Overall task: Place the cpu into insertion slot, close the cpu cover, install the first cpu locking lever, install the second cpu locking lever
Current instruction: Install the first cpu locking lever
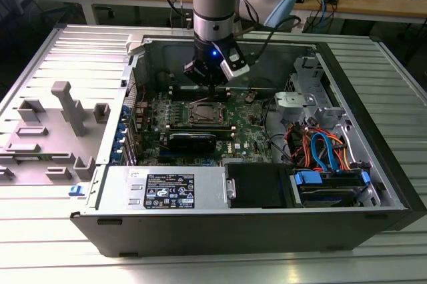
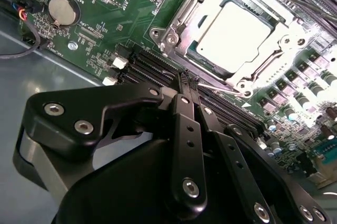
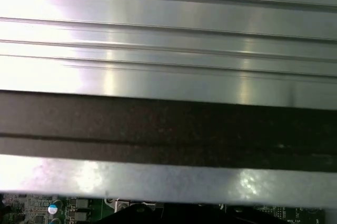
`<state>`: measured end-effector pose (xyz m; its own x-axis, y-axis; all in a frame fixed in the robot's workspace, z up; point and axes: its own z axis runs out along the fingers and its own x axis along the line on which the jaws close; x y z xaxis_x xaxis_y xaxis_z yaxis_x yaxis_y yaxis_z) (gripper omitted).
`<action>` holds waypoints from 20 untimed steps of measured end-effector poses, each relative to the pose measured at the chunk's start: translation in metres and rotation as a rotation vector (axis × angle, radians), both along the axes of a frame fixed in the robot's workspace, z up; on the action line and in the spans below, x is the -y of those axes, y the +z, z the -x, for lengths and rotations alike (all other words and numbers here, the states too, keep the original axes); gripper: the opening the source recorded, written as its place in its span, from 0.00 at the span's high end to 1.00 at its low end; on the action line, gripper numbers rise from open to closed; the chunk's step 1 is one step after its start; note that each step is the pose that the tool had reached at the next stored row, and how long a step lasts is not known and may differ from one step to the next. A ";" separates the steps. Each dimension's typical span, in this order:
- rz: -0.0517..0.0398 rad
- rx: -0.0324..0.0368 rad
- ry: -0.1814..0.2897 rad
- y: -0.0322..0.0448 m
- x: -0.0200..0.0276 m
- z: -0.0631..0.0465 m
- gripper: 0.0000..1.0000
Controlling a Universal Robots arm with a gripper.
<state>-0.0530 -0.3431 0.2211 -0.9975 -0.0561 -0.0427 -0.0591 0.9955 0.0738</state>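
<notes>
Open computer case [image 1: 267, 211] on the ridged metal counter [image 1: 40, 257], as I see it from my remote station. The claw [image 1: 209, 86] hangs inside the case, low over the green circuit board [image 1: 247, 131]. In the second wrist view the claw [image 2: 188, 79] has its two black fingers [image 2: 181, 109] drawn narrow, tips close together. I cannot tell whether they pinch anything. The chip [image 2: 237, 32] sits just beyond the claw tips, seated flat in the slot [image 2: 158, 34], its pale metal top showing through the window of the cover [image 2: 179, 27], which lies down over it. A thin bright lever [image 2: 221, 90] runs from just beside the claw tips along the near edge of the cover. Empty black memory slots [image 2: 152, 66] lie directly under the tips, between claw and slot. A round coin battery [image 2: 63, 9] sits on the board well off to one side of the claw. Grey blocks [image 1: 67, 107] stand on the counter, well apart from the claw, outside the case.
</notes>
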 end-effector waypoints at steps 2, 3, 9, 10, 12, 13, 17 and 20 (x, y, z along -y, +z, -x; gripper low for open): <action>0.0000 -0.0001 -0.001 -0.0012 0.0000 -0.001 0.89; 0.0000 0.0000 -0.001 -0.0021 0.0000 -0.001 0.89; 0.0001 -0.0001 -0.003 -0.0084 0.0000 -0.004 0.89; 0.0001 -0.0001 -0.003 -0.0095 0.0000 -0.004 0.89; 0.0001 0.0000 -0.003 -0.0114 0.0000 -0.005 0.89; 0.0000 0.0000 -0.004 -0.0120 0.0000 -0.005 0.89; 0.0002 -0.0002 -0.003 -0.0130 0.0000 -0.005 0.89; -0.0001 0.0000 -0.003 -0.0140 0.0000 -0.005 0.89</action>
<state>-0.0476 -0.3431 0.2071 -0.9977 -0.0527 -0.0427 -0.0557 0.9957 0.0739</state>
